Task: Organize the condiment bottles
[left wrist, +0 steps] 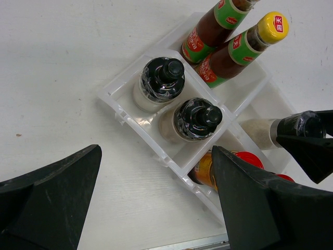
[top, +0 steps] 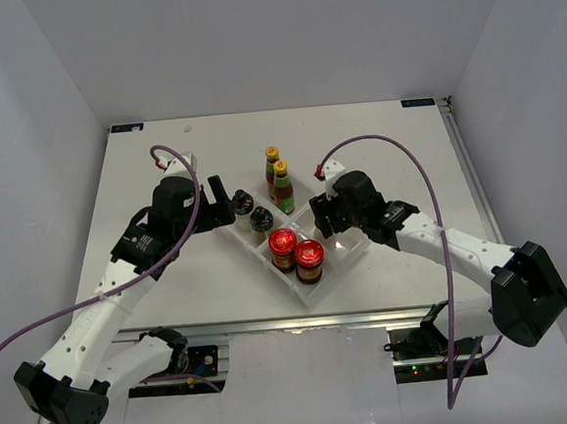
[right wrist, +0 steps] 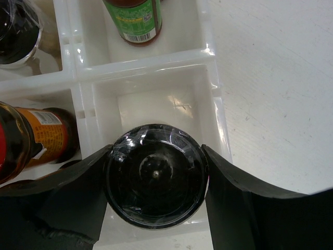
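Your right gripper (right wrist: pixel 156 182) pinches the shaker (right wrist: pixel 155 166) at its glossy top, left gripper (left wrist: pixel 156 151) spread; likely light, rigid, slippery, so squeeze squarely below the cap.

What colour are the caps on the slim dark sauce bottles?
Yellow cap with a red mark on top; left wrist view shows it best.

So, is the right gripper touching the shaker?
Touching. In the right wrist view, the right gripper has both fingers flush against opposite sides of the lid of the shaker, with no gap visible.
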Available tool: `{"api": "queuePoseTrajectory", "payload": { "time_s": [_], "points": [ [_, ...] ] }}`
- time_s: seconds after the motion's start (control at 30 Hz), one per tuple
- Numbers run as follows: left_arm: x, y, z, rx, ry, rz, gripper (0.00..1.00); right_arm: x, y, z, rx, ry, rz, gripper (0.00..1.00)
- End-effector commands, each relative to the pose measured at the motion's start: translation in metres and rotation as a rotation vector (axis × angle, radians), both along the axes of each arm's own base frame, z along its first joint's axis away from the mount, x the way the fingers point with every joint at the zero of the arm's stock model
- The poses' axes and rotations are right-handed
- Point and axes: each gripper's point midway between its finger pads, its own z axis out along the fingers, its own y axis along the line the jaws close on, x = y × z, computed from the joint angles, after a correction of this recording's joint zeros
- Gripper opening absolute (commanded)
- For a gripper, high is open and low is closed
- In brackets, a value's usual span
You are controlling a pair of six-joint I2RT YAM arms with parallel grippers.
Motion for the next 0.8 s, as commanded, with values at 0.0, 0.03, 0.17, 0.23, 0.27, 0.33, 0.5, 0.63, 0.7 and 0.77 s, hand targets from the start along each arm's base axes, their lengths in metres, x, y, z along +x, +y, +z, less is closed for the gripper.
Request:
{"api": "queuePoseTrajectory", "payload": {
  "time_s": [0.0,0.03,0.17,0.23,0.27,0.33,0.5,0.63,0.7,0.77],
  "points": [
    [0.002,0.003,0.009,-0.016,-0.031,0.018,0.98,0.02,0.015,0.026,0.081,-0.109,-0.022,0.44],
    [0.002,0.003,0.009,-0.016,-0.031,0.018,0.98,0.019,0.016,0.025,0.078,-0.107,-0.019,0.53],
    [0.003,0.002,0.007,-0.018,-0.023,0.021,0.98,0.018,0.015,0.026,0.073,-0.101,-0.025,0.81],
    [0.003,0.001,0.008,-0.019,-0.025,0.02,0.98,0.019,0.015,0.031,0.073,-0.104,-0.028,0.86],
    [0.003,0.001,0.009,-0.02,-0.025,0.019,0.98,0.019,0.014,0.034,0.07,-0.105,-0.031,0.88],
    [0.004,0.0,0.01,-0.022,-0.028,0.016,0.98,0.02,0.013,0.042,0.067,-0.109,-0.04,0.95],
    [0.006,-0.004,0.016,-0.025,-0.031,-0.001,0.98,0.02,0.007,0.07,0.088,-0.124,-0.084,0.92],
    [0.009,-0.004,0.025,-0.011,-0.044,-0.008,0.98,0.017,-0.003,0.107,0.149,-0.151,-0.151,0.9],
    [0.011,-0.005,0.033,-0.007,-0.059,-0.021,0.98,0.015,-0.01,0.125,0.175,-0.162,-0.198,0.9],
    [0.013,-0.009,0.039,-0.003,-0.067,-0.045,0.98,0.012,-0.018,0.139,0.197,-0.172,-0.231,0.9]
  ]
}}
